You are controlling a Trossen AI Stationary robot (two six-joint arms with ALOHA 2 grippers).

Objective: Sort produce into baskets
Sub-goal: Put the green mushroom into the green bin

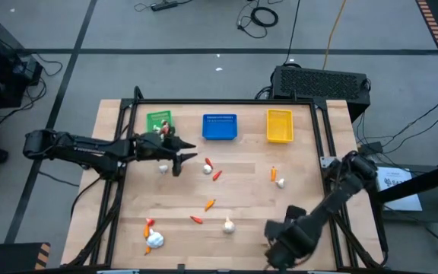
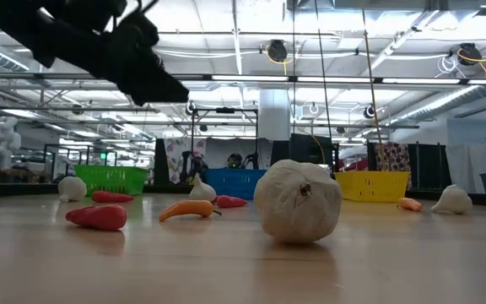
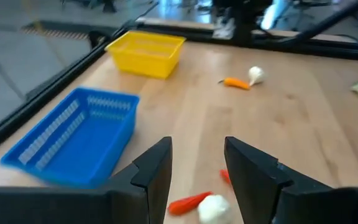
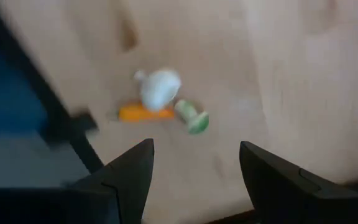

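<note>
Left tool point(image 1: 182, 161) hovers just near of the green basket point(image 1: 159, 121), fingers spread, nothing between them (a white bulb point(image 1: 163, 168) lies beside it). Right tool point(image 4: 191, 171) sits at the tabletop's point(image 1: 249, 190) near right corner, fingers spread and empty. Blue basket point(image 1: 220, 126) and yellow basket point(image 1: 279, 125) line the far edge. Peppers and bulbs lie scattered mid-tabletop.

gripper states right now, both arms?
Left gripper: open, empty, near the green basket.
Right gripper: open, empty, at the table's near right corner.
</note>
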